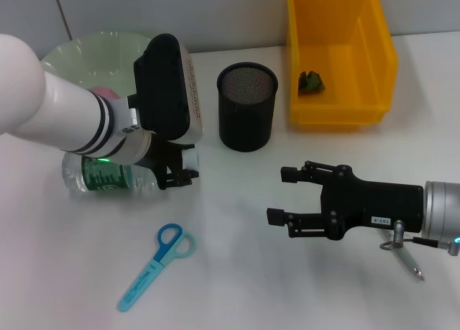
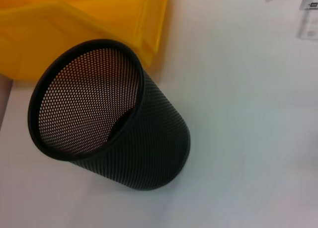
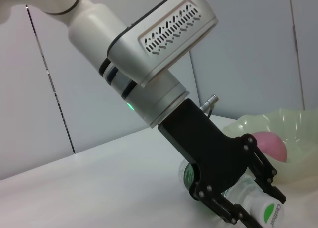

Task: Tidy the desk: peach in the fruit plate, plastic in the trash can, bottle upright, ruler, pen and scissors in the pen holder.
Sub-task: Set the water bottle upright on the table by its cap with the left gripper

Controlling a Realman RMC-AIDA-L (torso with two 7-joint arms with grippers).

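The clear bottle (image 1: 108,175) with a green label lies on its side at the left. My left gripper (image 1: 180,173) is shut on its white cap (image 3: 268,213). A pink peach (image 3: 271,146) rests in the pale green fruit plate (image 1: 86,53). The empty black mesh pen holder (image 1: 246,107) stands upright at centre back. Crumpled green plastic (image 1: 310,82) lies in the yellow trash can (image 1: 338,107). Blue scissors (image 1: 154,265) lie flat near the front. My right gripper (image 1: 280,195) hovers open at the right, and a pen (image 1: 406,258) lies beneath that arm. The ruler is out of view.
The left arm (image 1: 65,114) covers part of the plate and bottle. White tabletop (image 1: 237,272) lies bare between the scissors and my right gripper. In the left wrist view the pen holder (image 2: 109,114) stands beside the yellow can (image 2: 74,19).
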